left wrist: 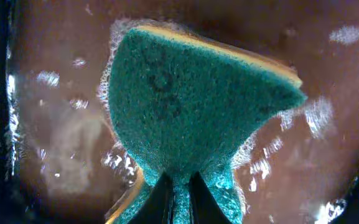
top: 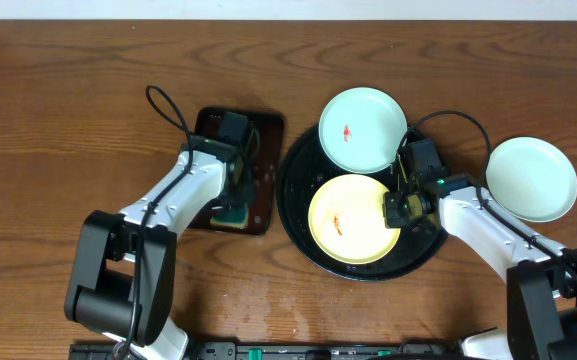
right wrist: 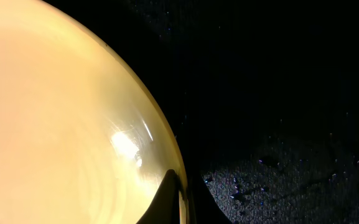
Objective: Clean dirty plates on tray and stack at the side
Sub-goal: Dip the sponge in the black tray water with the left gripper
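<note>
The round black tray (top: 303, 240) holds a pale yellow plate (top: 348, 220) with a small red smear and a mint-white plate (top: 363, 130) with a red smear that leans over the tray's far rim. A second mint-white plate (top: 531, 178) lies on the table to the right. My right gripper (top: 400, 212) is shut on the yellow plate's right rim (right wrist: 180, 199); the yellow plate (right wrist: 61, 124) fills the left of the right wrist view. My left gripper (top: 236, 205) is shut on a green and yellow sponge (left wrist: 191, 106) down in soapy water.
A small rectangular dark tray (top: 268, 205) with foamy water (left wrist: 61, 143) lies left of the round tray, under my left gripper. Wooden table (top: 58, 120) all around. Cables run over both arms.
</note>
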`<state>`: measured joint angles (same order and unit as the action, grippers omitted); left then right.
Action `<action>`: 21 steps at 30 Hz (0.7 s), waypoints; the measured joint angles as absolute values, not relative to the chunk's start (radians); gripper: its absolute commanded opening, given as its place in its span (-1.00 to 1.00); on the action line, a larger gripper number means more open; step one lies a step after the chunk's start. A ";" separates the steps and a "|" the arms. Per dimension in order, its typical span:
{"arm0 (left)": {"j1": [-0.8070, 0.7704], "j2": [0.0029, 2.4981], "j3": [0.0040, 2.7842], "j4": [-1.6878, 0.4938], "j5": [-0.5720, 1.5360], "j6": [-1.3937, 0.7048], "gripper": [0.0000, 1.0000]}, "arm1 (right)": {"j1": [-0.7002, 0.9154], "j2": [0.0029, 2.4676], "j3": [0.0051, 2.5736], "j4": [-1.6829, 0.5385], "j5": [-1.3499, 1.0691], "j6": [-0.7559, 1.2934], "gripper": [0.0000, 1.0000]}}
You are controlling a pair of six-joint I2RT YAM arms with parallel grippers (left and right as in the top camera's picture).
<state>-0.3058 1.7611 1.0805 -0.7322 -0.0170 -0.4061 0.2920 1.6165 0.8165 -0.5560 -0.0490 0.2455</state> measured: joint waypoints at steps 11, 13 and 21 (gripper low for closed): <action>-0.306 1.686 1.108 -0.781 -0.006 -0.399 0.14 | 0.292 1.617 0.817 -0.556 -0.049 0.245 -0.98; -0.306 1.686 1.084 -0.737 -0.006 -0.399 0.10 | 0.292 1.616 0.817 -0.556 -0.049 0.245 -0.98; -0.306 1.719 0.995 -0.648 -0.005 -0.422 -0.85 | 0.292 1.616 0.817 -0.556 -0.050 0.245 -0.98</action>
